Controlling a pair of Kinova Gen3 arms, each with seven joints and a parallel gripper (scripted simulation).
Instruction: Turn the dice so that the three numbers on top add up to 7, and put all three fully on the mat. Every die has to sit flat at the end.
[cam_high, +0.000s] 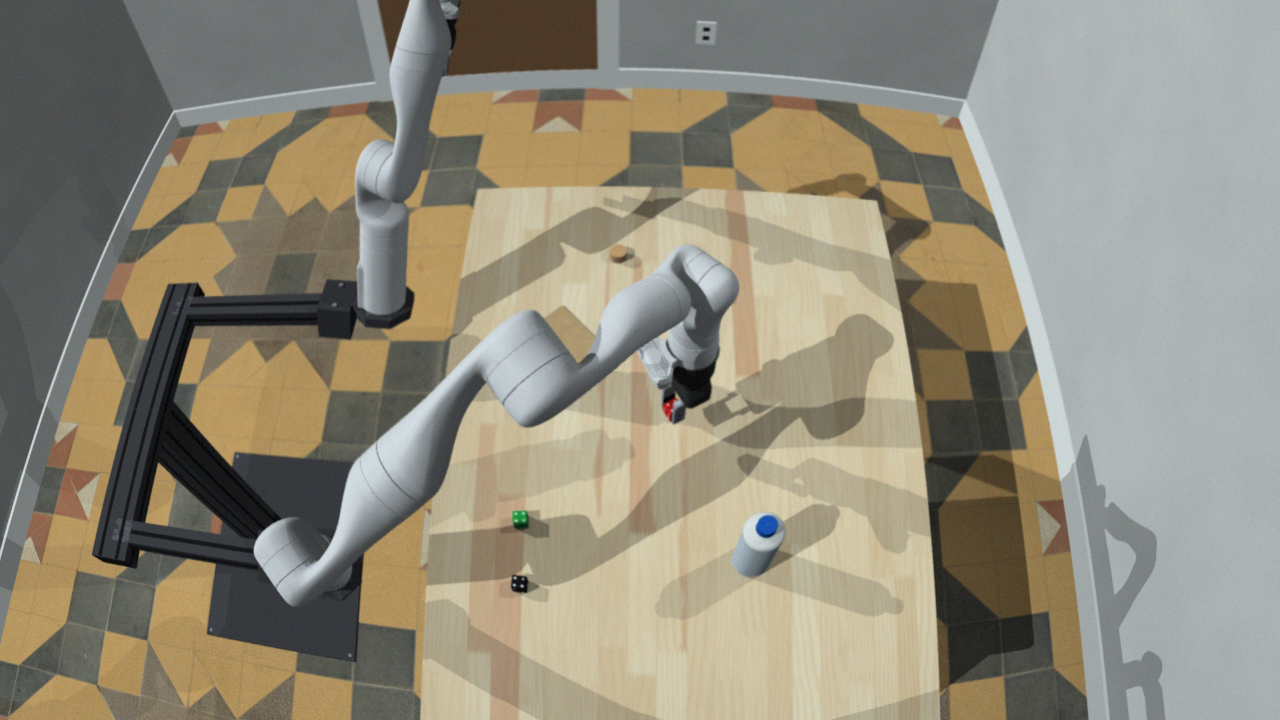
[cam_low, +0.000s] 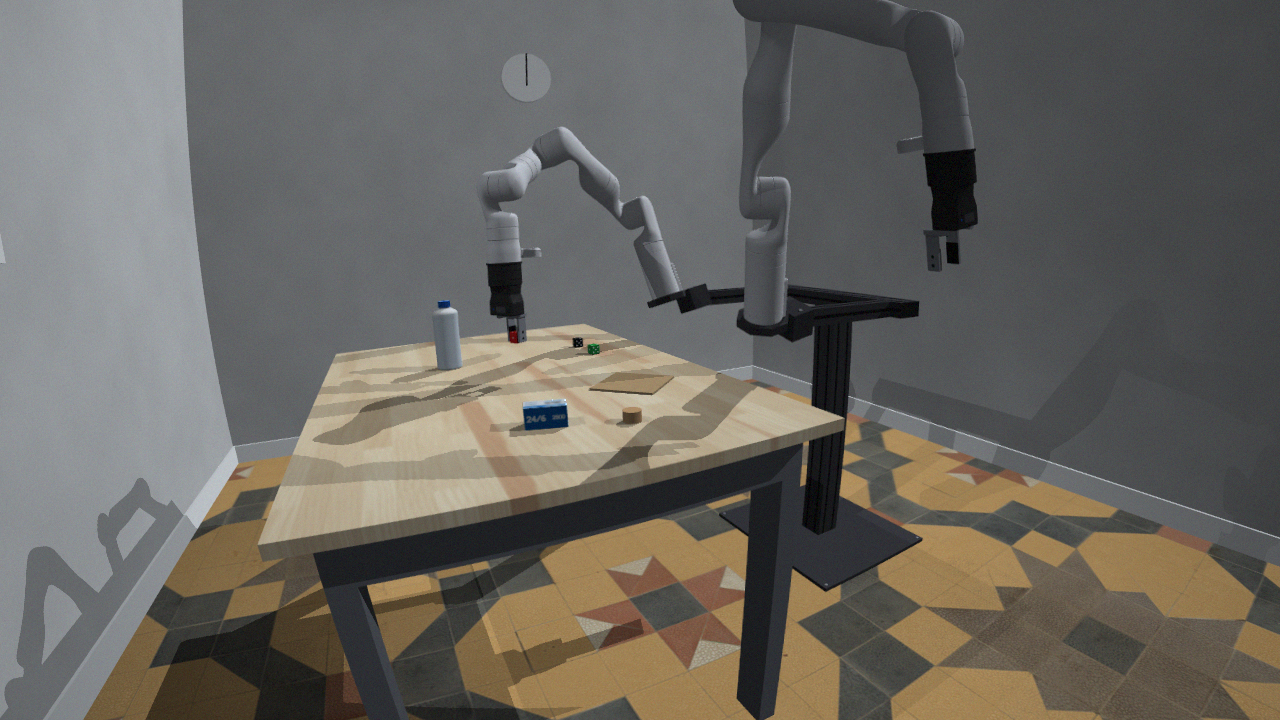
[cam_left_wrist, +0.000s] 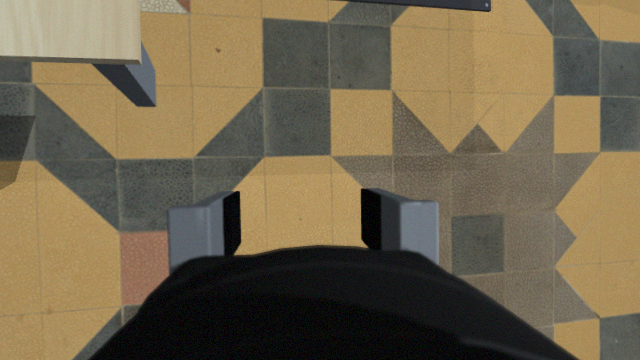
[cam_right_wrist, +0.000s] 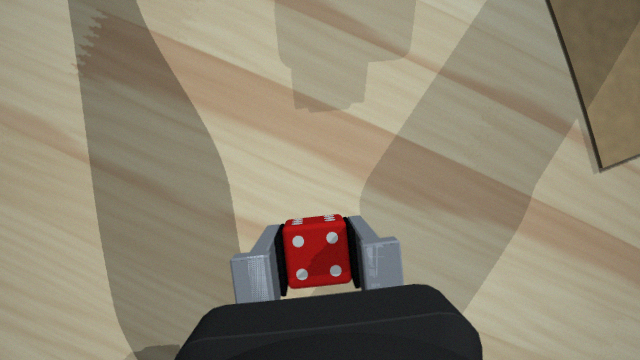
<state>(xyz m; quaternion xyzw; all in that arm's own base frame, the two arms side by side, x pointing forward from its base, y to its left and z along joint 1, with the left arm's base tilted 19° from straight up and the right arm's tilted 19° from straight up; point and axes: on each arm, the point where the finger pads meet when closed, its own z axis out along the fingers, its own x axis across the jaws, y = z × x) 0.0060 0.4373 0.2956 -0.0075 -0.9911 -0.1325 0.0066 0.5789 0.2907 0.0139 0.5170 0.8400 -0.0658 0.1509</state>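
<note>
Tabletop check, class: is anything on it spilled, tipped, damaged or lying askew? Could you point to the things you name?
Nothing looks spilled, tipped or damaged: the bottle (cam_high: 753, 550) (cam_low: 447, 338) stands upright, capped. Only the brown mat (cam_high: 568, 325) (cam_low: 631, 384) (cam_right_wrist: 610, 100) looks slightly askew, because its edges run at an angle to the table's (cam_high: 805, 662) (cam_low: 375, 501).
</note>
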